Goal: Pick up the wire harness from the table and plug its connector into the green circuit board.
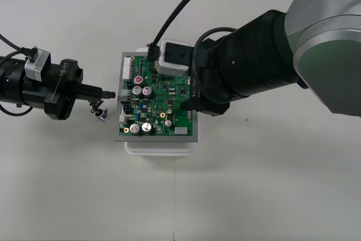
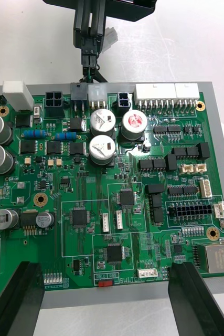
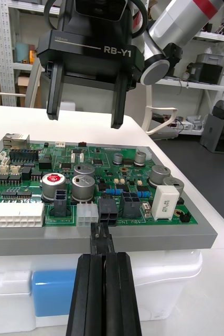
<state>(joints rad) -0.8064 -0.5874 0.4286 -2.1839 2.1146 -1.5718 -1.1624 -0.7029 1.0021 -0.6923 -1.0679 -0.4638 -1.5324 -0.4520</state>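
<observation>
The left tool (image 1: 110, 93) reached in from the left side of the desk (image 1: 254, 190), level with the left edge of the green circuit board (image 1: 163, 104). The board sat on a white base (image 1: 161, 146). The tool's fingers were clenched together on the small black plug (image 3: 102, 237) of the wire harness (image 1: 99, 109). The plug was held just short of a black connector (image 3: 108, 209) on the board's edge, next to a white connector (image 3: 88, 214). The plug was not seated. The rest of the harness trailed from the fingertips, its thin wires leading to a clear-white plastic connector (image 1: 102, 116). That connector was close beside the board's left edge and near the fingertips. It was unclear whether it rested on the desk or hung just above it.

The right tool (image 2: 109, 269) came in from the right and hung over the board, with its white camera (image 1: 174, 57) above the board's far part. It was released. Its two black fingers stood wide apart near the board's edge opposite the plug, gripping nothing.
</observation>
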